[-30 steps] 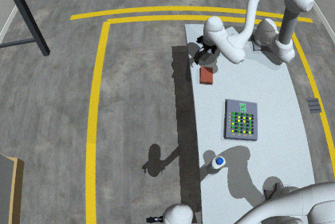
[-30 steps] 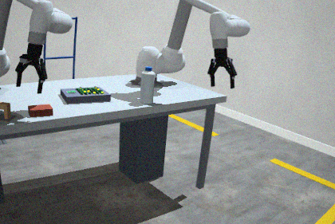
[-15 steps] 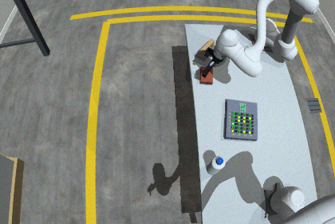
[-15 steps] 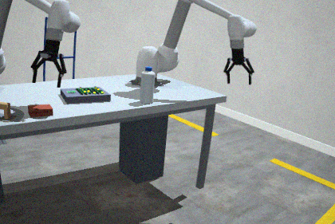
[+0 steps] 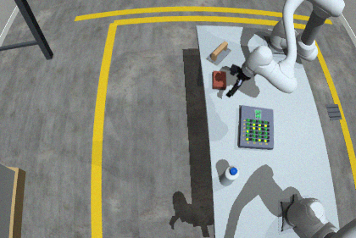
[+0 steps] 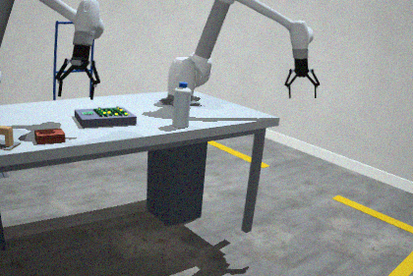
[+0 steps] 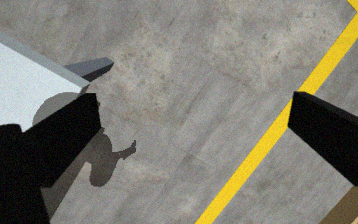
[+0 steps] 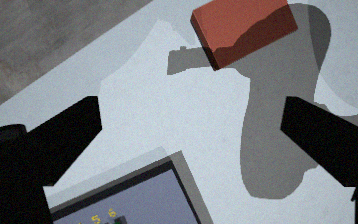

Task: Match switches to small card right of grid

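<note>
The grey switch panel (image 5: pixel 245 112) (image 6: pixel 109 121) (image 8: pixel 155 192) lies on the table. Its grid of small green and dark switches (image 5: pixel 258 131) (image 6: pixel 113 112) has several yellow lamps lit; single switch positions are too small to read. The small card (image 5: pixel 258 114) (image 6: pixel 88 113) beside the grid shows mostly green, with squares too blurred to read. My right gripper (image 5: pixel 231 82) (image 6: pixel 76 97) (image 8: pixel 191 113) is open and empty above the table, between the panel and the red brick. My left gripper (image 6: pixel 303 97) (image 7: pixel 194 110) is open and empty, beyond the table's end over the floor.
A red brick (image 5: pixel 219 81) (image 6: pixel 49 137) (image 8: pixel 240 30) lies near the table's far edge from the arm bases. A wooden-handled float (image 5: pixel 219 51) (image 6: pixel 7 137) lies beyond it. A white bottle with a blue cap (image 5: pixel 230 175) (image 6: pixel 182 108) stands on the panel's other side.
</note>
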Controlling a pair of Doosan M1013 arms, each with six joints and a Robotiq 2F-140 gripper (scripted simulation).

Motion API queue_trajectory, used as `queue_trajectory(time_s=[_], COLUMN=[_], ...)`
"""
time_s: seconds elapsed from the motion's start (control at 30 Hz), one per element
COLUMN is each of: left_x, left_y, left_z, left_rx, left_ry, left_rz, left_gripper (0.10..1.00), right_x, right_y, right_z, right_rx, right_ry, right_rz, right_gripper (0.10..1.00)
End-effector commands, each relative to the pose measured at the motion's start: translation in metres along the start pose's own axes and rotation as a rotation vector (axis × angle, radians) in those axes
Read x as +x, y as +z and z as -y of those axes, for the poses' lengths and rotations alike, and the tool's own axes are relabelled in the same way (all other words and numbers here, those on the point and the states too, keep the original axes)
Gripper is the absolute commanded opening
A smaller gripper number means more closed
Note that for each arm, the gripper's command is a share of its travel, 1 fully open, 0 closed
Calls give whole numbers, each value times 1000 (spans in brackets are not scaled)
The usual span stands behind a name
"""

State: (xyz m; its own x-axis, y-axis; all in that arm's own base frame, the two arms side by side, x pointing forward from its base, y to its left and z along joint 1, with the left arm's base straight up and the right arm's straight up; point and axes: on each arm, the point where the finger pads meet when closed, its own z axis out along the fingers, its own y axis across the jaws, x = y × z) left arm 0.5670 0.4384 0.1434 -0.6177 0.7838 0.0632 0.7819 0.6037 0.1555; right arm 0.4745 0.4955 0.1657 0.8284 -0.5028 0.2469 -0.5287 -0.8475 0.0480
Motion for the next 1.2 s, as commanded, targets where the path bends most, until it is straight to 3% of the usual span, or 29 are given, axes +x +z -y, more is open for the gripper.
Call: queue_trajectory(time_s=[0.0,0.3,0.37,0.4,0.87,0.93,0.97,1.17], left_x=[70,197,197,237,410,410,445,504], left_y=[4,8,8,9,6,6,5,0], left_z=[-1,23,23,34,122,122,145,199], left_rx=[4,16,16,18,36,36,38,47], left_ry=[-94,-271,-271,-311,-595,-595,-625,-761], left_rz=[-14,-42,-42,-49,-94,-94,-98,-120], left_gripper=[1000,1000,1000,1000,1000,1000,1000,1000], right_x=[-26,-82,-82,-88,-162,-162,-166,-189], right_y=[-11,-35,-35,-37,-66,-66,-68,-77], right_z=[15,40,40,42,64,64,65,70], right_rx=[20,63,63,68,123,123,126,143], right_ry=[-49,-151,-151,-161,-281,-281,-288,-323], right_rz=[-18,-54,-54,-57,-98,-98,-100,-111], right_gripper=[1000,1000,1000,1000,1000,1000,1000,1000])
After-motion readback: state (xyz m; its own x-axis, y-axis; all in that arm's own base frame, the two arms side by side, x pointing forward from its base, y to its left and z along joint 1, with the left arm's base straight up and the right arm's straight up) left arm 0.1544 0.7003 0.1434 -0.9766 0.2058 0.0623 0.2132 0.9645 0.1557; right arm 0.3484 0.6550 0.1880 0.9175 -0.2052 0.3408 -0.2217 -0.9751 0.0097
